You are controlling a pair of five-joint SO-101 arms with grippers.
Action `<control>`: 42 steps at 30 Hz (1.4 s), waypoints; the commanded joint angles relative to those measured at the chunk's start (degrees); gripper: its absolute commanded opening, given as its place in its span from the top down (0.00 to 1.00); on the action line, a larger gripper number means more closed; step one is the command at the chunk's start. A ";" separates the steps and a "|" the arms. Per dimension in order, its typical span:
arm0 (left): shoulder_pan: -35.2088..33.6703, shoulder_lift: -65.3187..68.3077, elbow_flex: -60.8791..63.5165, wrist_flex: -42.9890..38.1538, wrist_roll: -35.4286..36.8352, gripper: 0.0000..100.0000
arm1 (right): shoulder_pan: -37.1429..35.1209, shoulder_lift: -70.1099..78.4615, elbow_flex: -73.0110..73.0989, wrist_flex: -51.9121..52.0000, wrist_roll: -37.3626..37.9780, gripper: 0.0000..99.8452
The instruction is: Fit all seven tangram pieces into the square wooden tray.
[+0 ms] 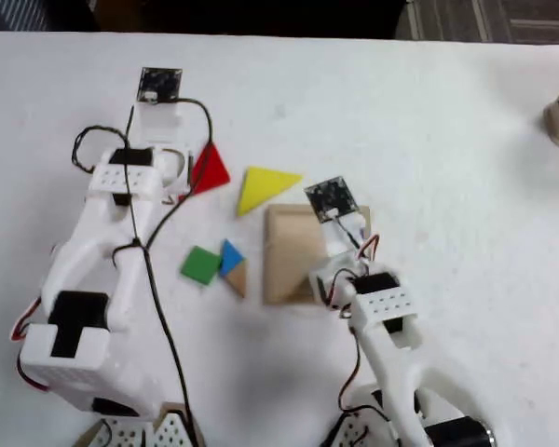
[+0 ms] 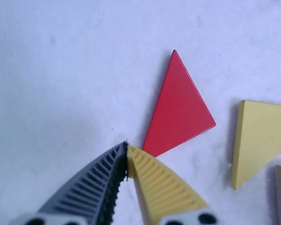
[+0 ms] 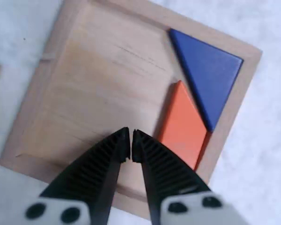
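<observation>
- Left side of the worktop point(image 1: 447, 149): the left gripper point(image 2: 127, 157) is low over the white surface. Its grey and yellow fingers are pressed together at the tips, and there's nothing between them.
- Those tips sit just beside one corner of the red triangle point(image 2: 179, 110). It lies flat, left of the middle and toward the far edge. Whether they touch, I can't tell.
- Toward the near edge from there is a little cluster. The green square point(image 1: 201, 264) lies flat, and the small blue triangle point(image 1: 230, 256) is right against its side. A tan piece point(image 1: 238, 277) is tucked against the blue one.
- Next along is the yellow triangle point(image 1: 264, 186), flat beside the red one with a strip of bare worktop between them. One of its corners is close to the tray's far edge.
- The square wooden tray point(image 3: 98, 84) lies around the middle of the worktop, and most of its floor is bare.
- The right gripper point(image 3: 131, 140) hangs over that bare wood. Its black fingers are all but closed, with only a sliver of gap, and it's carrying nothing.
- Two pieces are already in the tray: a big blue triangle point(image 3: 208, 77) snug in one corner, and an orange piece point(image 3: 182, 129) edge to edge against it along the rim.
</observation>
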 commanded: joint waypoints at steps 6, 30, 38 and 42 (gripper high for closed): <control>4.26 -4.79 0.88 4.84 -0.09 0.98 | 4.88 -1.45 -0.18 -1.98 1.05 0.98; 10.33 -33.71 29.63 3.52 -0.09 0.98 | -1.63 -12.53 4.57 2.15 0.97 0.98; 15.87 -33.71 32.18 3.60 -0.44 0.98 | -2.68 -5.23 4.75 -3.47 1.05 0.98; 16.75 -33.71 32.18 3.78 -0.18 0.98 | 2.15 -1.54 1.85 -3.47 1.05 0.98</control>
